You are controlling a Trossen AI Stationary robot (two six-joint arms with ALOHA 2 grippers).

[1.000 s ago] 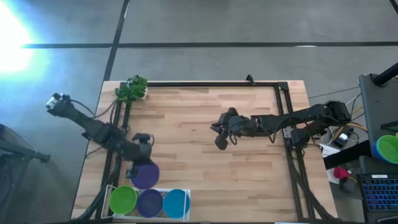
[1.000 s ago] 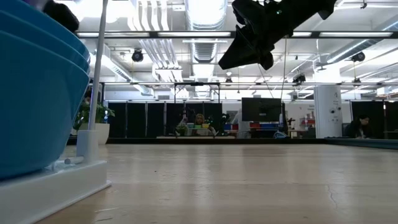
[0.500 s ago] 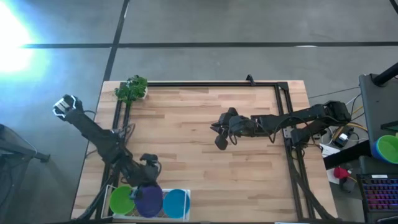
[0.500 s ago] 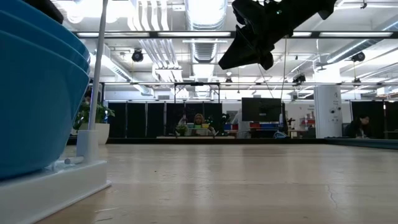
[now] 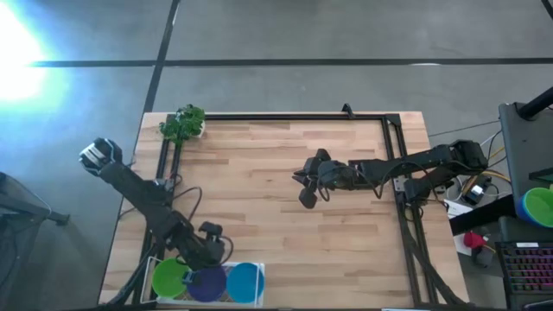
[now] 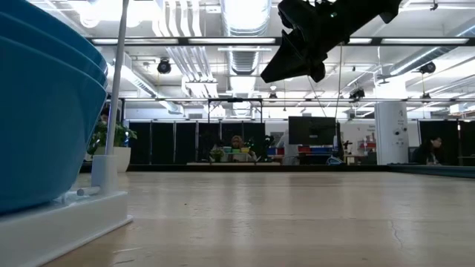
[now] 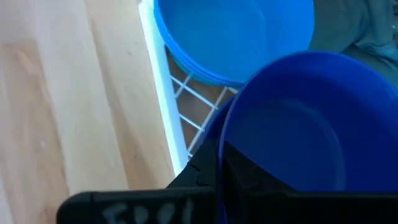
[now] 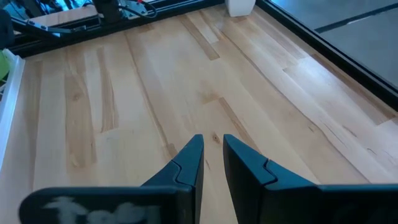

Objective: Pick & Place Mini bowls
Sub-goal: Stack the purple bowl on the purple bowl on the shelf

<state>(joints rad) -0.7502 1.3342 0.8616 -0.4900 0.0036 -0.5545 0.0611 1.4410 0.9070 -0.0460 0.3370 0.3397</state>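
Observation:
My left gripper reaches to the white mesh tray at the table's near left corner and is shut on a purple mini bowl, which sits over the tray's middle place. A green bowl and a light blue stack rest in the tray on either side of it. The left wrist view shows the purple bowl close up, beside the light blue stack. My right gripper hovers slightly open above the table's middle, touching nothing. My left gripper holds the purple bowl by its rim on the side toward the table's middle, coming slanting down from the far left. One dark finger lies over the rim; the other is hidden. The bowl sits level, opening up; whether it rests in the tray I cannot tell.
A leafy toy plant stands at the far left corner. A black frame runs along the table's edges. Bare wood stretches between the tray and my right gripper. More bowls sit off the table on the right.
My left gripper has carried the purple bowl toward the table's near edge and down, from beside the tray to over its middle place, between the green and blue bowls. It has stayed shut on the bowl. The right arm has kept still.

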